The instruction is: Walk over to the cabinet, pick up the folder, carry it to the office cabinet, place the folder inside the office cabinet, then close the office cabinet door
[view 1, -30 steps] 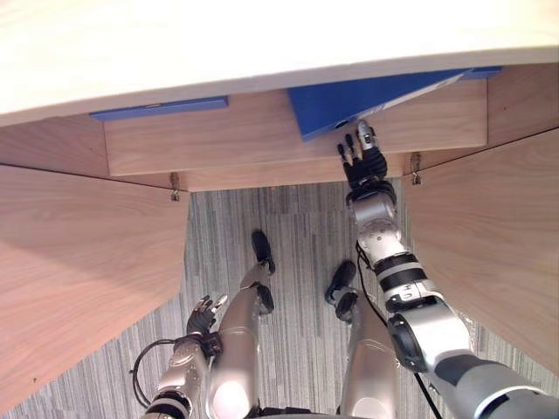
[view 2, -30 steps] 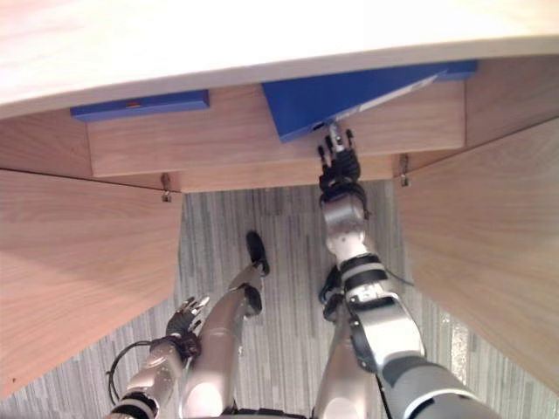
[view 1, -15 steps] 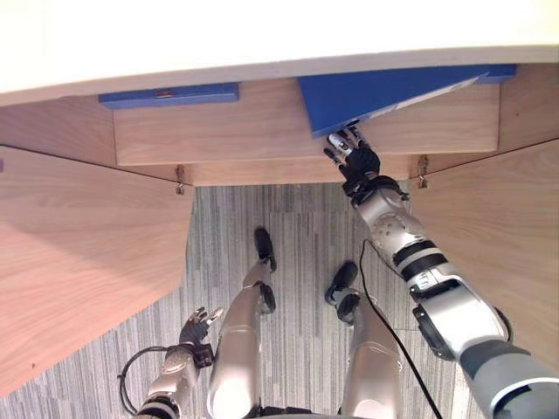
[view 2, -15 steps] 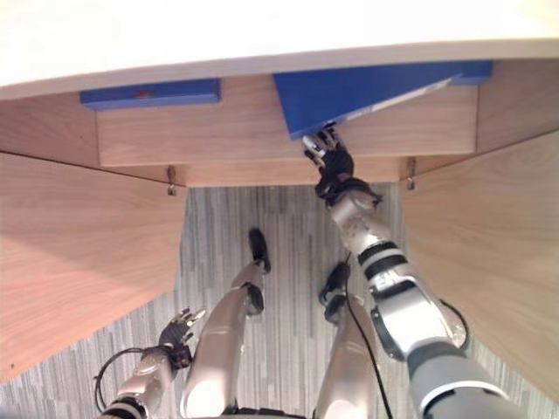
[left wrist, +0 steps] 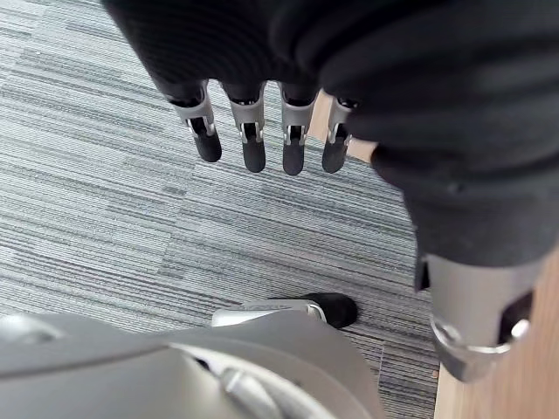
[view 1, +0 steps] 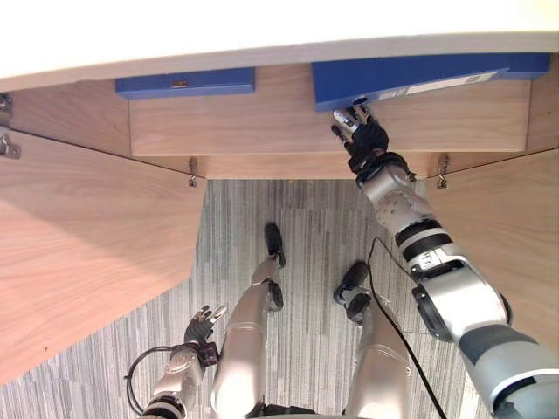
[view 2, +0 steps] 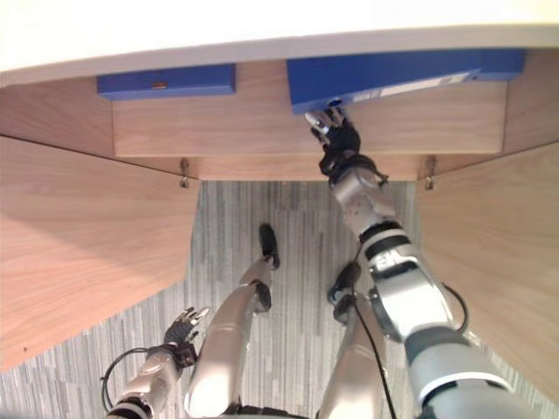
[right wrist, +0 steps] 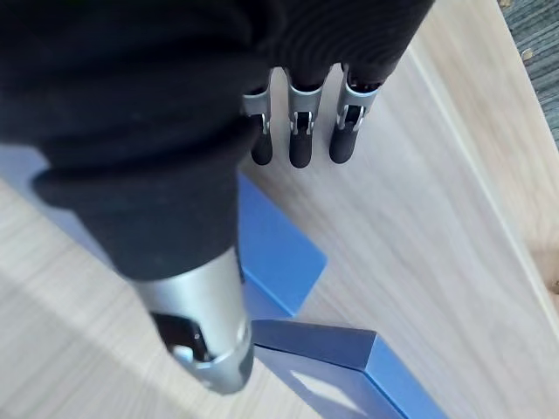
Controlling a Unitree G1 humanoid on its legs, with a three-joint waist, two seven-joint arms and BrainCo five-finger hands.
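Observation:
A blue folder point(view 1: 410, 74) with a white label strip lies on the wooden shelf point(view 1: 262, 131) of the open office cabinet, mostly under the cabinet's pale top. My right hand point(view 1: 362, 140) reaches in with straight fingers, and the fingertips point(right wrist: 301, 131) sit at the folder's near left corner. In the right wrist view the folder point(right wrist: 279, 253) shows below the thumb, and nothing is curled round it. My left hand point(view 1: 203, 325) hangs low by my side over the carpet, its fingers point(left wrist: 253, 140) relaxed and holding nothing.
A second blue folder point(view 1: 185, 84) lies on the same shelf to the left. Both cabinet doors stand open: the left door point(view 1: 87, 253) and the right door point(view 1: 515, 227) flank a strip of grey striped carpet point(view 1: 306, 218).
The view has shifted. The folder, which stuck out at a slant, now lies nearly square and deeper on the shelf. My right hand followed its corner inward.

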